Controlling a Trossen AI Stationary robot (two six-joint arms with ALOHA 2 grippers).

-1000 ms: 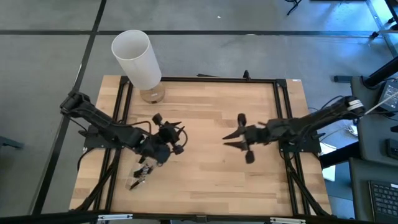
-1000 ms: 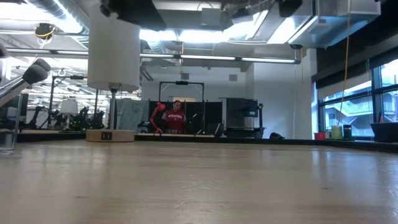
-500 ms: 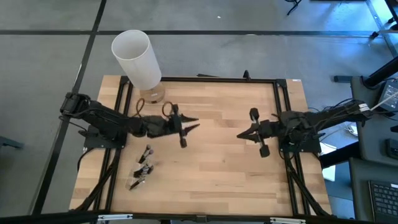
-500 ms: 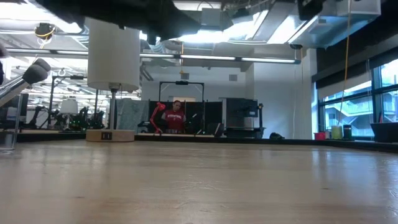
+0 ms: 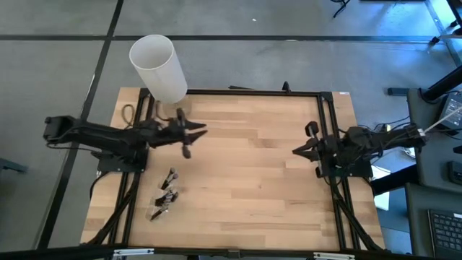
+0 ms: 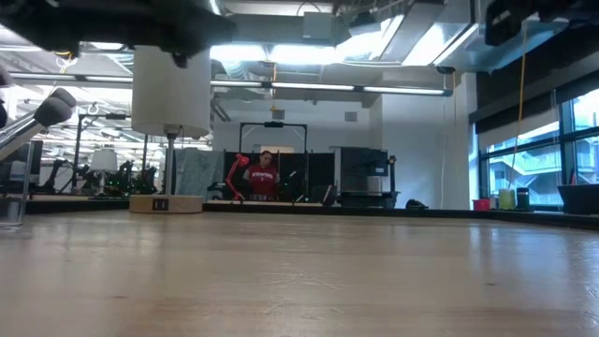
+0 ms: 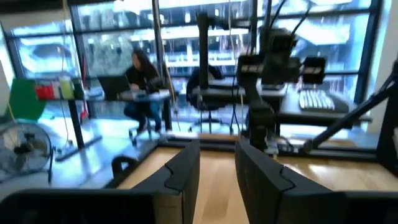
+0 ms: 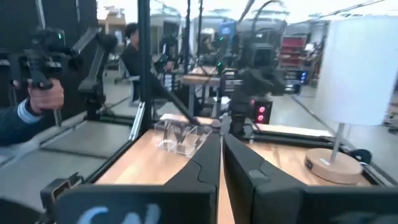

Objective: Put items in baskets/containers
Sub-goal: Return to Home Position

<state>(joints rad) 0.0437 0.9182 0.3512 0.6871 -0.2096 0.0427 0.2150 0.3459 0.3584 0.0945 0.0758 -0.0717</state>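
Observation:
The clear cup (image 5: 163, 196) sits on the table near its left, near corner, with several thin dark brushes (image 5: 171, 175) in and around it. The right wrist view shows the cup (image 8: 180, 135) far off, with dark sticks inside. A dark grey brush tip (image 6: 49, 109) shows at the low view's left edge. My left gripper (image 5: 201, 131) hovers toward the far left, away from the cup, slightly open (image 7: 217, 168) with nothing in it. My right gripper (image 5: 294, 151) hangs near the right edge, shut and empty (image 8: 222, 158).
A tall white cylinder (image 5: 159, 68) stands at the far left corner over a tan round base (image 6: 167, 203). A black frame (image 5: 328, 130) runs along the table's sides. A person's hand (image 8: 43, 93) holds a device beyond the table. Bare wood (image 5: 245, 180) lies between the arms.
My left gripper has risen away from the cup and swung toward the far edge, then drawn back toward the left edge. My right gripper has drawn back toward the right edge. The cup and brushes have stayed where they were.

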